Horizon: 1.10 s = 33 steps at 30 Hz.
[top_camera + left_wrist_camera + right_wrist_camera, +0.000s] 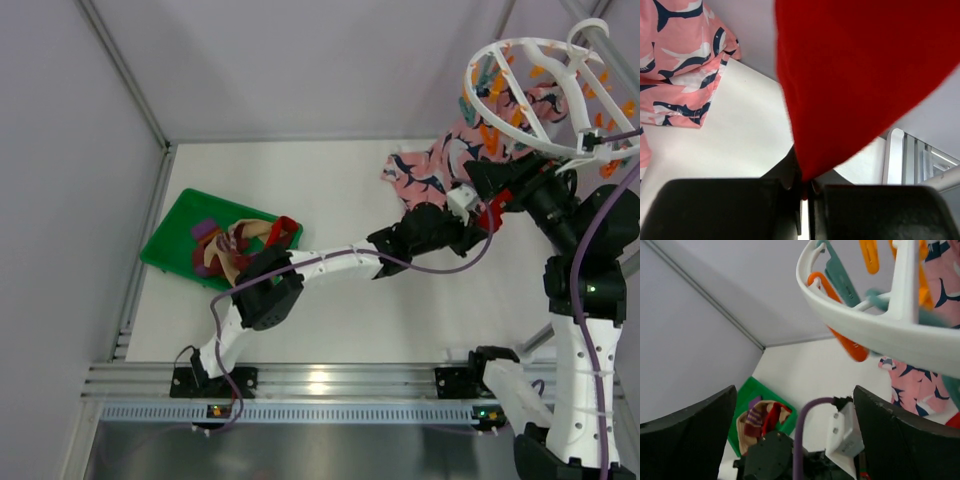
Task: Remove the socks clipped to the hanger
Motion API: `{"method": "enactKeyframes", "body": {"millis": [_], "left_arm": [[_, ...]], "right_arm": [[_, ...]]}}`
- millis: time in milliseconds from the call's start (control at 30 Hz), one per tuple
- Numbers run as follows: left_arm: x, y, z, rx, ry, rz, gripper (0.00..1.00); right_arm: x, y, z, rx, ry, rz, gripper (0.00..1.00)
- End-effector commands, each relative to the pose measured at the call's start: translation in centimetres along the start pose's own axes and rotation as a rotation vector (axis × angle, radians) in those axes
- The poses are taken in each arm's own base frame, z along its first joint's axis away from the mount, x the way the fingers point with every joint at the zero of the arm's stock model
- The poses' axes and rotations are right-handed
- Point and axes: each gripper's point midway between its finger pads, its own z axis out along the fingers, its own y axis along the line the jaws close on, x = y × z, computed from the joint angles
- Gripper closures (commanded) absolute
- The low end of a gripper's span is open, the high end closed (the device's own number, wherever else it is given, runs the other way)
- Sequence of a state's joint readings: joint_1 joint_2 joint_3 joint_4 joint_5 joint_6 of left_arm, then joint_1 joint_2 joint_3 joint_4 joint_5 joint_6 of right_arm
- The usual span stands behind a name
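Observation:
A bright red sock [860,75] hangs down across the left wrist view, and my left gripper [805,187] is shut on its lower tip. From above, a little of that red sock [488,217] shows by the left gripper [478,212], below the round white hanger [545,95]. I cannot tell whether a peg holds it. My right gripper [794,395] stands open just under the hanger's ring [865,325], near an orange peg [842,340] and a teal peg [840,275]. Nothing is between its fingers. Other socks [240,245] lie in the green tray [170,235].
A pink cloth with navy and white sharks [440,165] hangs from the hanger behind both grippers. The left arm stretches across the table towards the right. Grey frame poles [120,65] stand at the left and back. A metal rail [320,380] runs along the near edge.

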State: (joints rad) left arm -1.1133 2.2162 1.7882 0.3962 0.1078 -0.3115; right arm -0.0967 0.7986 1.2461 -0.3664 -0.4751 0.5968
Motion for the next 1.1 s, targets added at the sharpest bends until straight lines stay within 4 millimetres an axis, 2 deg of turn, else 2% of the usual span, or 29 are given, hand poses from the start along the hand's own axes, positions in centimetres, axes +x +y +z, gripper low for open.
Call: {"method": "enactKeyframes", "body": {"millis": [0, 33, 133, 233, 333, 467, 567, 700, 767, 833, 1067], "left_arm": [[-8.2, -2.7, -2.6, 0.056, -0.151, 0.002, 1.00], [-8.7, -2.9, -3.1, 0.057, -0.155, 0.007, 1.00], [-9.2, -2.7, -4.1, 0.032, -0.161, 0.022, 1.00], [-9.1, -1.9, -4.5, -0.017, -0.138, 0.043, 1.00], [-8.9, -1.3, -4.9, -0.051, -0.115, 0.067, 1.00], [-8.8, -0.5, -5.3, -0.079, -0.100, 0.080, 1.00], [-9.0, 0.2, -5.9, -0.098, -0.095, 0.081, 1.00], [-9.3, 1.4, -6.4, -0.110, -0.088, 0.054, 1.00], [-9.3, 2.5, -6.8, -0.132, -0.060, 0.041, 1.00], [-9.6, 2.9, -7.1, -0.138, -0.047, 0.047, 1.00], [-9.9, 3.9, -8.9, -0.142, -0.024, 0.046, 1.00]], "right_arm": [[0.5, 0.3, -0.5, 0.003, 0.050, 0.001, 0.05], [0.7, 0.2, -0.6, 0.009, 0.059, 0.001, 0.00], [1.7, -0.8, -1.1, 0.064, 0.099, 0.000, 0.00], [2.1, -0.9, -1.8, 0.080, 0.112, -0.014, 0.01], [1.8, 0.3, -2.7, 0.053, 0.114, -0.008, 0.00], [0.6, 3.1, -4.0, -0.016, 0.092, -0.005, 0.01], [0.4, 3.5, -4.9, -0.009, 0.083, -0.017, 0.01], [1.0, 2.7, -5.0, 0.019, 0.095, -0.031, 0.01], [1.3, 2.8, -4.9, 0.005, 0.104, -0.022, 0.01], [1.4, 3.0, -5.0, -0.004, 0.106, -0.016, 0.01], [0.5, 1.5, -5.5, 0.101, 0.080, -0.073, 0.00]]}}
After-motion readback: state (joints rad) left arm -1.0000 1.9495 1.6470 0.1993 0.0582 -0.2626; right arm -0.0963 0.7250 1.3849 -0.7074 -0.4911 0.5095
